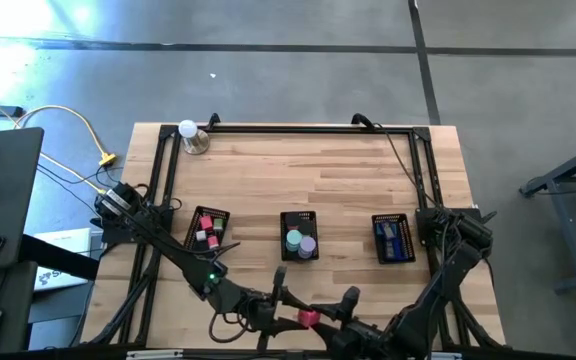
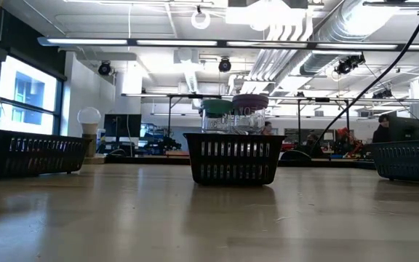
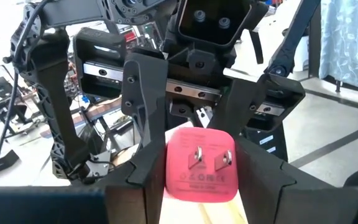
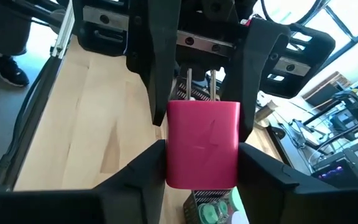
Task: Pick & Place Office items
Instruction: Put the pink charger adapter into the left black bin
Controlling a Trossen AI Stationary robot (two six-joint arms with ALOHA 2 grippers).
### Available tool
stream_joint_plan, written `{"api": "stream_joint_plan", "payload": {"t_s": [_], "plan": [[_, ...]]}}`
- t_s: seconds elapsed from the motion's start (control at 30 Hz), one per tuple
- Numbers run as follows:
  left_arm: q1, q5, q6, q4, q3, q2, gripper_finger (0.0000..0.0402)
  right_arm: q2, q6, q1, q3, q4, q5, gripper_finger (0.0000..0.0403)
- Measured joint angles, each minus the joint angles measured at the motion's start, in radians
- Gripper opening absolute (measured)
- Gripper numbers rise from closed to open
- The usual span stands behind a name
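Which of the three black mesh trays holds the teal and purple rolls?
The middle tray, between the other two. It holds a teal roll and a purple roll; the left tray has red and pink pieces, the right tray blue ones.

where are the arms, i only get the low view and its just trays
Observer: Both are at the table's near edge, behind your camera. The left pincer and right pincer meet on one red plug block, above the table.
Operator: who has it
Observer: Both sets of fingers press its sides, from opposite ends. Its two metal prongs point toward the left arm.
Operator: whats in the left tray
Observer: Red and pink pieces.
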Motion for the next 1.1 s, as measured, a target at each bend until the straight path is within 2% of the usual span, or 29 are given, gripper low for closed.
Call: {"api": "stream_joint_plan", "payload": {"t_s": [0.17, 0.37, 0.5, 0.57, 0.77, 1.1], "plan": [[-0.009, -0.003, -0.007, -0.004, 0.000, 0.000, 0.0146, 0.000, -0.012, 0.004, 0.000, -0.007, -0.006, 0.0203], [-0.024, -0.009, -0.043, -0.003, 0.000, 0.000, 0.0146, 0.000, -0.029, 0.025, 0.000, -0.016, 0.045, 0.0235], [-0.042, -0.104, -0.103, -0.028, 0.000, -0.001, 0.0146, 0.000, -0.001, 0.051, 0.000, -0.065, 0.089, 0.0242], [-0.051, -0.150, -0.163, -0.091, 0.000, -0.015, 0.0146, 0.000, 0.040, 0.065, 0.000, -0.103, 0.107, 0.0243], [-0.022, -0.161, -0.421, -0.359, 0.000, -0.101, 0.0146, 0.000, 0.188, 0.090, 0.000, -0.219, 0.103, 0.0244], [0.050, -0.212, -0.694, -0.722, 0.000, -0.221, 0.0146, 0.000, 0.377, 0.097, 0.000, -0.359, 0.050, 0.0244]]}}
